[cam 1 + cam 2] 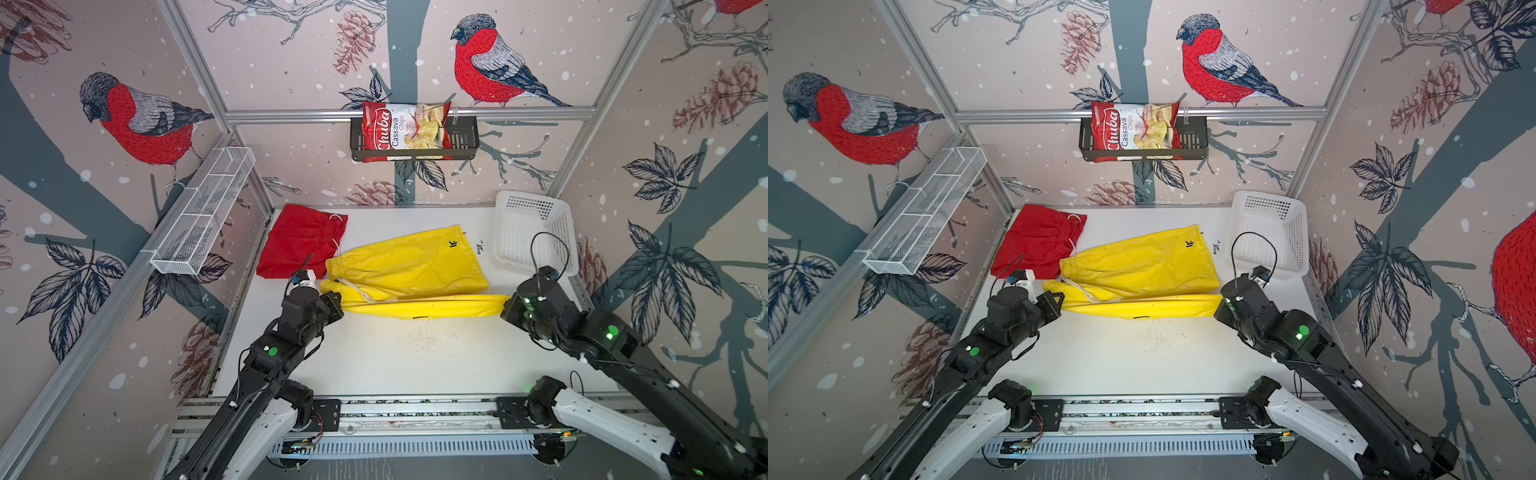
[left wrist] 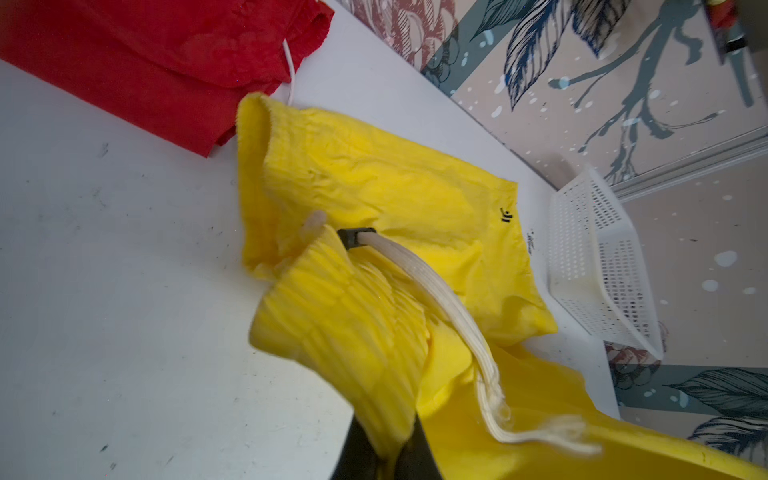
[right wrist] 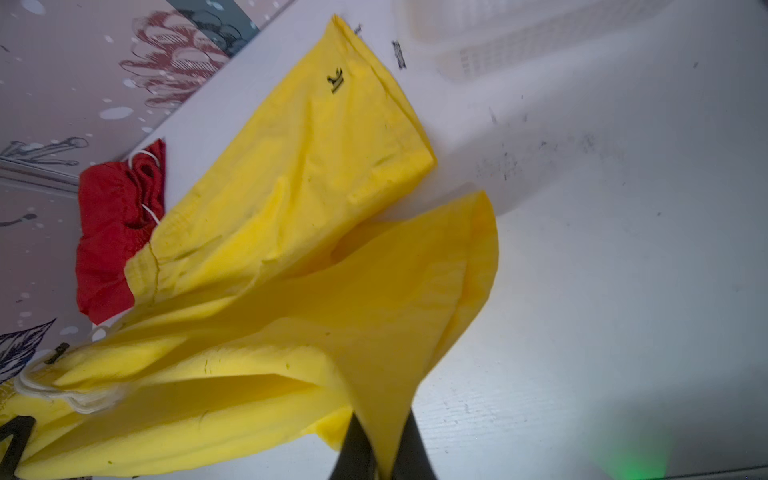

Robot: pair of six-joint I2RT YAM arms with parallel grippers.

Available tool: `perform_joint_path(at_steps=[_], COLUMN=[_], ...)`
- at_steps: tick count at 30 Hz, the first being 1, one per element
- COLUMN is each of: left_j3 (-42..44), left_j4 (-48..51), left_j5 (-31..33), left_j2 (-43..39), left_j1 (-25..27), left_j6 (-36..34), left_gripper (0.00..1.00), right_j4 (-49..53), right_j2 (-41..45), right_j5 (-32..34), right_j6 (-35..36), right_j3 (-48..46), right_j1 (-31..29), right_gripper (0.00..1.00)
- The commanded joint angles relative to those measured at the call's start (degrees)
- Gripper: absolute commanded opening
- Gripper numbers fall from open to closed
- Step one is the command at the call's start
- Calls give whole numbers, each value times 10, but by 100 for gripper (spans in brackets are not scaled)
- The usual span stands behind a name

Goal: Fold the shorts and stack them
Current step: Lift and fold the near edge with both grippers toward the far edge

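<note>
The yellow shorts lie across the middle of the white table, waistband to the left and a small black mark near the far right. Their near edge is lifted and stretched taut between both grippers. My left gripper is shut on the gathered waistband end, with the white drawstring hanging beside it. My right gripper is shut on the leg hem end. The red shorts lie folded at the far left corner, just touching the yellow waistband.
A white perforated basket stands at the far right corner, close behind my right arm. A chips bag sits in a black rack on the back wall. A white wire shelf hangs on the left wall.
</note>
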State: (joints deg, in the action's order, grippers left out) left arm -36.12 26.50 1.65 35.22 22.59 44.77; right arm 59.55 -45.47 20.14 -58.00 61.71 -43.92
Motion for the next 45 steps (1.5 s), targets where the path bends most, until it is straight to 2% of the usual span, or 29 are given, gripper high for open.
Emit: perform_joint_path(at_steps=[1, 8, 11, 17, 22, 26, 29, 38, 45], left_j3=[-27, -70, -81, -90, -88, -74, -62, -66, -100], left_j4=[46, 19, 0, -39, -68, -109, -142, -212, -199], left_j5=[35, 67, 86, 107, 85, 26, 8, 20, 83], left_j2=[-2, 45, 65, 122, 170, 211, 246, 351, 440], left_j1=[-1, -2, -2, -6, -52, -112, -132, -138, -140], left_j6=[-10, -29, -40, -55, -66, -67, -66, -37, -25], left_gripper=[0, 0, 0, 0, 0, 0, 0, 0, 0], right_j4=[12, -86, -127, -209, -271, -302, -305, -372, -397], right_j2=[-22, -110, -148, -214, -283, -354, -419, -589, -716], right_j5=[99, 110, 80, -29, -92, -120, -130, -161, -187], right_j6=[50, 152, 197, 252, 273, 289, 302, 334, 348], right_j3=[56, 108, 113, 93, 80, 99, 131, 203, 275], right_j1=[6, 46, 90, 189, 244, 265, 277, 298, 299], right_gripper=[0, 1, 1, 1, 1, 0, 1, 0, 0])
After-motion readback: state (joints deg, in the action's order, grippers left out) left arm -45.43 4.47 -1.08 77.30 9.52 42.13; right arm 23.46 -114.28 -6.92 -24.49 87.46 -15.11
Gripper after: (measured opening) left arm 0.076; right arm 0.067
